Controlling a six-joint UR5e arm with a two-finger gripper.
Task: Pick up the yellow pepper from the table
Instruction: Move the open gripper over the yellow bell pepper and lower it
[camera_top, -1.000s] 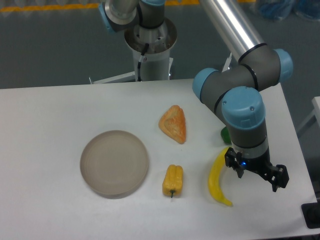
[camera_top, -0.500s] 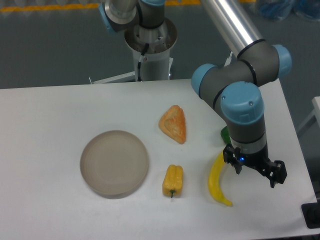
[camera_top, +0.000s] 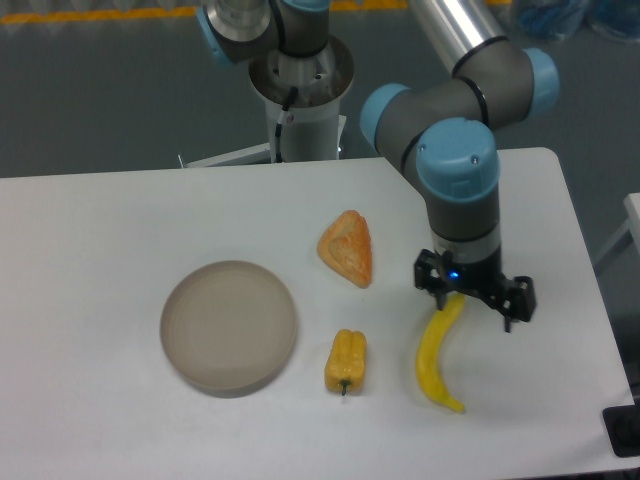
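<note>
Now you have the yellow pepper (camera_top: 345, 361) lying on the table (camera_top: 120, 220), down and to the left of your gripper (camera_top: 474, 298), well apart from it. Your gripper hangs with its fingers spread apart, holding nothing, right over the top end of a long yellow banana (camera_top: 438, 355). Further left sits a round grey plate (camera_top: 229, 326); beyond, an orange wedge (camera_top: 347, 248).
</note>
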